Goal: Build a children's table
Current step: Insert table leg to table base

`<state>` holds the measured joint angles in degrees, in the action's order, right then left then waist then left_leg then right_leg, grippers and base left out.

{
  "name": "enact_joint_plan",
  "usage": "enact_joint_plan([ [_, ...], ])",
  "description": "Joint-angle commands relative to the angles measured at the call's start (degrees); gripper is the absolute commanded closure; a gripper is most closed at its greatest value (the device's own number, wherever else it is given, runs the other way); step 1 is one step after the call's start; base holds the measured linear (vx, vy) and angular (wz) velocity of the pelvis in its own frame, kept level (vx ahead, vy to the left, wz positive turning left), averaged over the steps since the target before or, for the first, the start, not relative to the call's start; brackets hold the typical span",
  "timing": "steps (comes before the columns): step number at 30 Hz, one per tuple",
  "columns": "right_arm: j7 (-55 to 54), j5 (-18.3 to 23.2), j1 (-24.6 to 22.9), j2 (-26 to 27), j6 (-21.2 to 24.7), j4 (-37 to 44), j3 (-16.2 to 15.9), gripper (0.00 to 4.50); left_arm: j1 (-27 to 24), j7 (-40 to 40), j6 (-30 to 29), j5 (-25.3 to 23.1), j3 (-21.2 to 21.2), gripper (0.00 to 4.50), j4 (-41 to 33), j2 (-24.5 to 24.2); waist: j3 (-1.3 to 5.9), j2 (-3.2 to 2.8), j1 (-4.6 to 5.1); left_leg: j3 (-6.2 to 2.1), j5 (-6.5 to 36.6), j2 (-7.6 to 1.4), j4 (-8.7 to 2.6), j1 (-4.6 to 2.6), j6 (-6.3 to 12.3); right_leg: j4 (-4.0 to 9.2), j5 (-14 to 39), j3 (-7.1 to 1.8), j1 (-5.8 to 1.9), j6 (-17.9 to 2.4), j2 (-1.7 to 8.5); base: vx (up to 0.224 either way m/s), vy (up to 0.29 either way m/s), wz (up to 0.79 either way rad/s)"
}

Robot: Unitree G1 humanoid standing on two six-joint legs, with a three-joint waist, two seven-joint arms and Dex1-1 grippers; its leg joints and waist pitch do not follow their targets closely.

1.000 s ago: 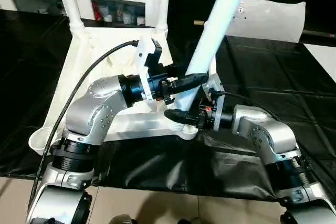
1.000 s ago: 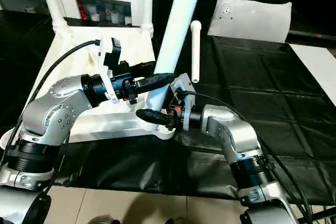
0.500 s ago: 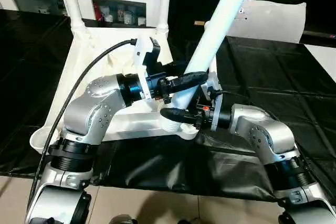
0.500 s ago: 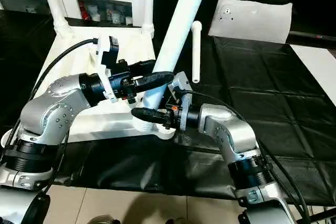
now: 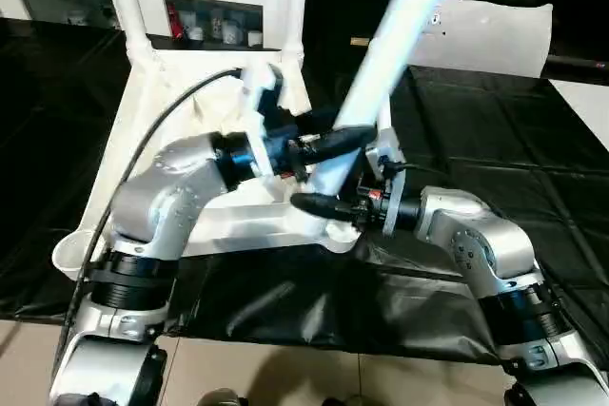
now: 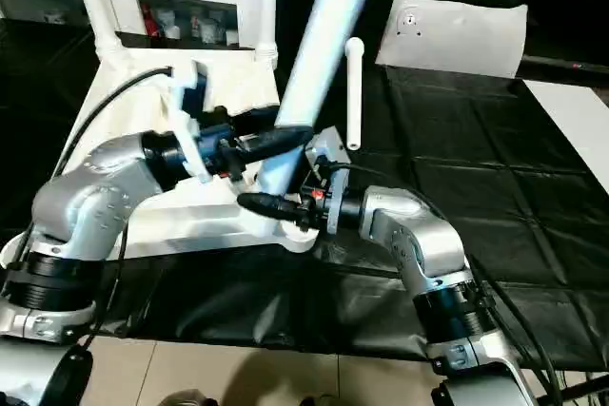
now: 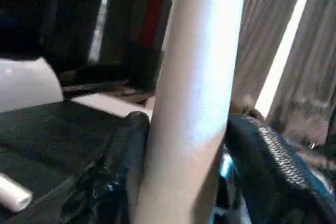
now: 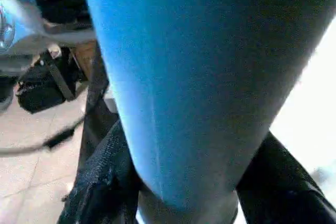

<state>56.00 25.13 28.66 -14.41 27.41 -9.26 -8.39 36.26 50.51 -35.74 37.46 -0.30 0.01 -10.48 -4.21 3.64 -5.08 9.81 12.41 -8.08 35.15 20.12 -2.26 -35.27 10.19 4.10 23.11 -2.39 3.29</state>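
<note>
A long white leg (image 5: 400, 35) leans steeply up and to the right, its thick foot at the near right corner socket (image 5: 328, 225) of the upturned tabletop (image 5: 143, 130), which lies on the black-sheeted work table. Both hands clasp the leg low down, the left hand (image 5: 333, 145) just above the right hand (image 5: 328, 202), fingers either side. Two legs (image 5: 128, 2) already stand at the tabletop's far corners; a fourth leg (image 6: 353, 92) lies on the work table beyond. Seating likely hinges on tipping the long axis upright over the socket.

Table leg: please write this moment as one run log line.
stage: fitting leg in near corner socket | left hand: gripping leg | right hand: gripping leg near base | leg: tilted | spare leg: on black mat
</note>
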Motion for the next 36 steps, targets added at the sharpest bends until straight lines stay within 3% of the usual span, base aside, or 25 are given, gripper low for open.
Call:
enact_joint_plan([
  [1, -1.8, -0.8, -0.2, -0.1, 0.7, -1.9, 1.0, 2.50, 2.4, -0.7, -1.2, 5.2, 0.8, 1.64, -4.4, 2.1, 4.46, 0.01, -0.08, -1.54, 1.6, -4.93, -3.69, 0.13, 2.73, 3.59, 9.1, -3.60, -3.89, -12.8, 6.08, 0.000, 0.000, 0.00],
  [2, -2.3, -1.0, -0.1, 0.1, 0.3, -2.3, 1.2, 2.50, 3.0, -2.8, -3.7, 9.1, 3.1, 1.56, -4.2, 3.5, 4.45, 0.00, -0.08, -1.57, 1.7, -4.88, -3.69, 0.17, 2.77, 3.65, 9.4, -3.60, -3.93, -12.8, 6.05, 0.000, 0.000, 0.00],
  [6, -3.3, -1.1, -0.3, 0.7, -0.8, -3.0, 1.7, 2.50, 3.6, -5.8, -4.6, 12.2, 6.0, 1.24, -4.2, 5.6, 4.34, 0.05, -0.12, -1.59, 3.0, -4.82, -3.63, 0.14, 2.30, 4.01, 12.1, -3.53, -3.84, -12.4, 6.02, 0.000, 0.000, 0.00],
  [9, -4.4, -1.3, -0.4, 1.2, -1.8, -3.5, 2.2, 2.52, 3.7, -6.6, -3.5, 12.0, 6.9, 1.19, -4.3, 6.1, 4.26, 0.13, -0.04, -1.58, 3.2, -4.75, -3.68, 0.20, 2.57, 4.22, 13.6, -3.55, -3.85, -10.8, 5.86, 0.000, 0.000, 0.00],
  [13, -8.6, -3.5, 0.2, 1.7, -5.9, -5.9, 4.0, 2.52, 2.8, -7.8, 0.5, 5.9, 6.8, 0.83, -3.1, 3.6, 4.28, 0.02, 0.17, -1.71, 3.4, -4.75, -3.85, 0.09, 2.05, 4.47, 15.9, -3.50, -3.70, -8.5, 5.74, 0.000, 0.000, 0.00],
  [17, -12.2, -8.0, 0.1, 0.1, -10.8, -7.6, 3.6, 2.52, -1.7, -6.8, 5.1, -5.2, 1.1, 0.59, -1.1, -4.4, 4.26, -0.39, 0.44, -1.87, 4.0, -4.93, -4.12, -0.19, 1.13, 4.46, 16.4, -3.56, -3.38, -6.8, 5.56, 0.000, 0.000, 0.00],
  [18, -13.7, -8.7, 0.0, -0.1, -11.6, -8.2, 4.2, 2.52, -3.6, -6.1, 6.1, -8.7, -1.3, 0.35, -0.4, -7.6, 4.29, -0.48, 0.62, -1.73, 4.4, -4.84, -4.15, -0.37, 0.81, 4.37, 16.6, -3.58, -3.24, -6.4, 5.38, 0.000, 0.000, 0.00],
  [20, -14.2, -8.8, -0.1, -0.2, -11.7, -8.3, 4.5, 2.52, -4.4, -5.7, 6.5, -9.9, -2.3, 0.35, -0.3, -8.9, 4.33, -0.66, 0.71, -1.77, 4.6, -4.99, -4.24, -0.46, 0.50, 4.20, 15.6, -3.66, -3.26, -7.1, 5.48, 0.000, 0.000, 0.00],
  [23, -14.9, -10.0, -0.9, -0.9, -12.4, -8.1, 4.3, 2.52, -7.7, -3.0, 8.1, -16.4, -8.7, 0.31, 0.9, -15.3, 4.30, -0.57, 0.72, -1.65, 4.7, -5.04, -4.28, -0.50, 0.68, 3.96, 13.2, -3.72, -3.18, -9.0, 5.53, 0.000, 0.000, 0.00],
  [25, -14.9, -9.9, -1.1, -0.8, -12.5, -8.0, 4.3, 2.52, -8.1, -2.1, 9.1, -18.1, -10.4, 0.31, 1.3, -16.5, 4.25, -0.59, 0.55, -1.67, 5.0, -5.03, -4.31, -0.41, 0.92, 4.10, 14.0, -3.83, -3.27, -8.8, 5.71, 0.000, 0.000, 0.00],
  [27, -14.8, -10.1, -1.5, -0.6, -12.9, -7.8, 3.9, 2.52, -9.3, 1.2, 12.6, -22.8, -14.8, 0.30, 3.4, -19.2, 4.17, -0.63, 0.57, -1.74, 5.5, -5.00, -4.43, -0.34, 0.86, 4.27, 15.4, -3.82, -3.23, -8.1, 5.66, 0.000, 0.000, 0.00],
  [31, -14.7, -10.3, -1.8, -0.2, -13.2, -7.7, 3.5, 2.52, -9.6, 4.2, 13.1, -24.1, -17.2, 0.30, 6.0, -19.7, 4.19, -0.78, 0.70, -1.73, 6.5, -5.06, -4.50, -0.42, -0.22, 4.24, 15.7, -3.86, -3.14, -8.6, 5.79, 0.000, 0.000, 0.00],
  [33, -14.7, -10.4, -1.8, 0.0, -13.2, -7.6, 3.6, 2.52, -9.2, 5.0, 13.8, -24.4, -17.8, 0.60, 7.4, -19.7, 4.15, -0.83, 0.68, -1.69, 7.1, -5.03, -4.46, -0.43, -0.37, 4.27, 15.5, -3.85, -3.18, -9.3, 5.86, 0.000, 0.000, 0.00],
  [36, -14.7, -10.5, -2.0, 0.2, -13.3, -7.5, 3.5, 2.52, -8.6, 7.2, 15.9, -25.8, -19.5, 0.71, 10.6, -20.0, 4.14, -0.87, 0.61, -1.72, 7.6, -4.91, -4.49, -0.42, -0.21, 4.54, 16.9, -3.84, -3.15, -8.7, 5.79, 0.000, 0.000, 0.00],
])
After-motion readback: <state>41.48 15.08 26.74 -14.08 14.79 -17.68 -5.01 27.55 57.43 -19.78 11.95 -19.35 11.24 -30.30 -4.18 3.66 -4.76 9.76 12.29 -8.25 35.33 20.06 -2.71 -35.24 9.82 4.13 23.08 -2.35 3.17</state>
